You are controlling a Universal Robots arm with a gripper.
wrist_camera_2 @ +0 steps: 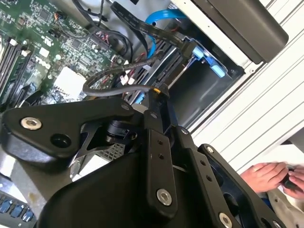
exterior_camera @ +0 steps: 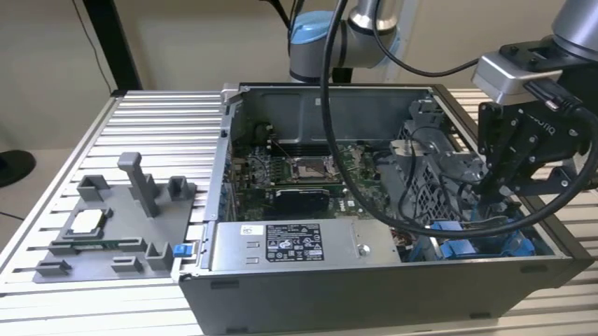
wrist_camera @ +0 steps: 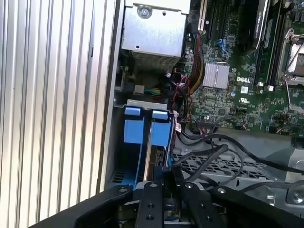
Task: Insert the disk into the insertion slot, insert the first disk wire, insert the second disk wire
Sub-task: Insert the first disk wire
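My gripper [exterior_camera: 492, 192] reaches down into the open computer case at the exterior view's right, over the insertion slot [exterior_camera: 463, 246] with its blue rails. In both wrist views the gripper [wrist_camera_2: 158, 91] [wrist_camera: 167, 170] is shut on the end of a black disk wire [wrist_camera_2: 118, 89] [wrist_camera: 209, 153], which loops back toward the motherboard. The disk's blue carrier [wrist_camera: 134, 126] sits inside the slot, with a thin edge of the disk [wrist_camera: 148, 159] showing between the blue tabs. A blue tab [wrist_camera_2: 210, 62] marks the bay's mouth in the second wrist view.
The grey power-supply box [exterior_camera: 290, 245] lies along the case's front wall, with the motherboard [exterior_camera: 299, 175] behind it. A blue cable [wrist_camera_2: 161, 16] curves above the bay. A grey fixture tray [exterior_camera: 112, 224] sits on the slatted table. A person's hands [wrist_camera_2: 270, 173] rest beyond the case.
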